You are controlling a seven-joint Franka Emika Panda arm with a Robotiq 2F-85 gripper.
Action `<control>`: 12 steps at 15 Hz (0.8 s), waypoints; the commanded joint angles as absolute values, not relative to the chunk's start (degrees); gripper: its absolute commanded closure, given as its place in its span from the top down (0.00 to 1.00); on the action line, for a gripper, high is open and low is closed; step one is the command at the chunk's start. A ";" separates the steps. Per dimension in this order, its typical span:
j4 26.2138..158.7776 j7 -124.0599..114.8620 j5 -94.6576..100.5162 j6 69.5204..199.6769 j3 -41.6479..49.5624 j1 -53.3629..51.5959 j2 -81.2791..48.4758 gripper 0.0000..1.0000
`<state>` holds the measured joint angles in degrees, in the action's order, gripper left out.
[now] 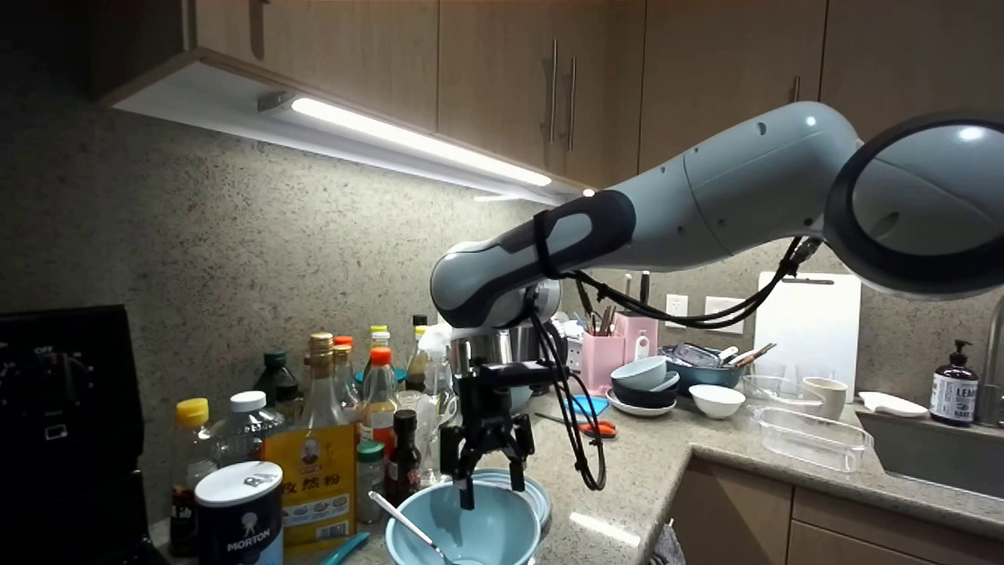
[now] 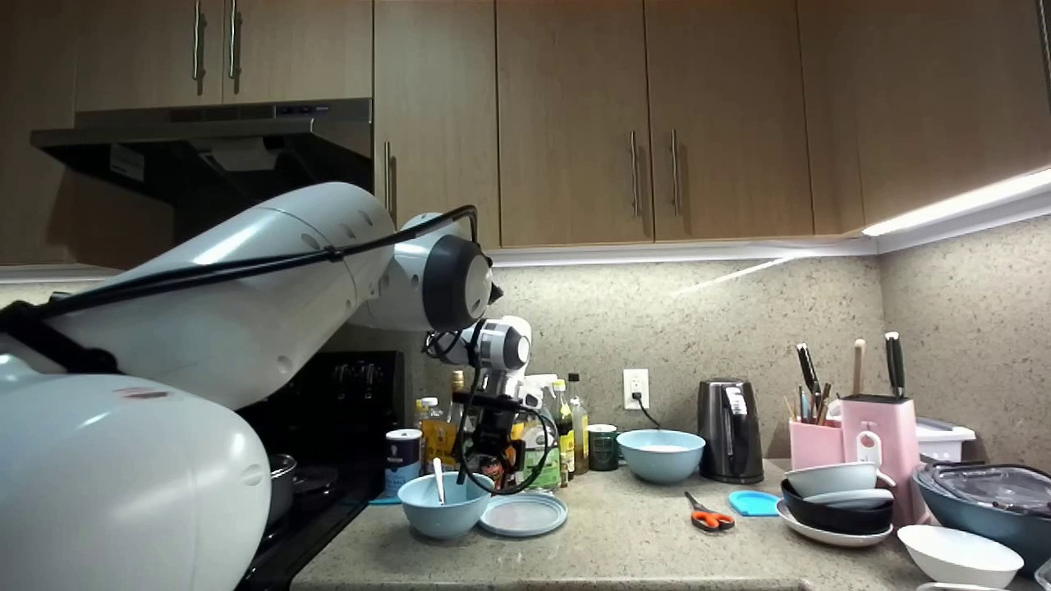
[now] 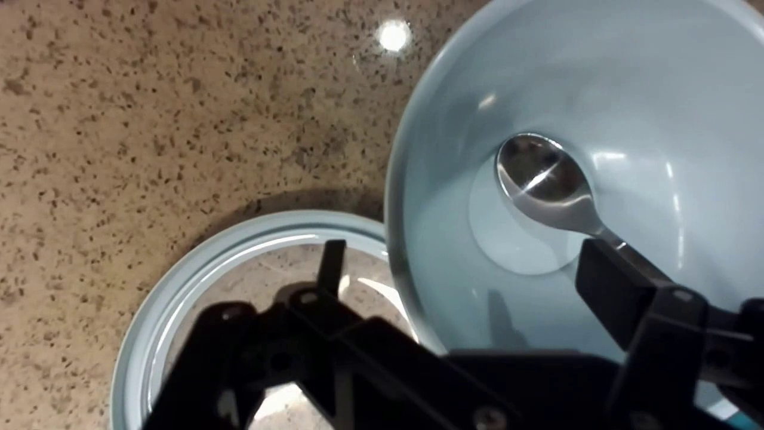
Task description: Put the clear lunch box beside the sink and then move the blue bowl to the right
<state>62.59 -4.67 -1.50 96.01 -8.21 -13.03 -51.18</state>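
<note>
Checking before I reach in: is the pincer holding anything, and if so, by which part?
Nothing is held: the pincer stands open, its fingers apart, at the blue bowl with the spoon in it.

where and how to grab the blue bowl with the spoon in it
Likely its thin rim, on the side by the round lid, from straight above: the bowl stands upright and open, so one jaw should fit inside, one outside. In the wrist view the open gripper spans that rim.

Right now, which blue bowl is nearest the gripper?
The bowl with the spoon; the open gripper hangs at its rim. The bowl beside the kettle and the stacked bowls are farther off.
</note>
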 commanded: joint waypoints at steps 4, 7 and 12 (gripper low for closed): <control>58.90 -2.89 -6.30 93.36 -8.84 -11.08 -53.54 0.46; 59.47 -3.00 -7.12 94.64 -9.26 -9.74 -53.04 0.27; 60.30 -1.89 -9.69 96.13 -9.93 -7.18 -52.52 0.04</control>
<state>59.44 -4.05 -7.30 95.15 -8.64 -9.20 -53.12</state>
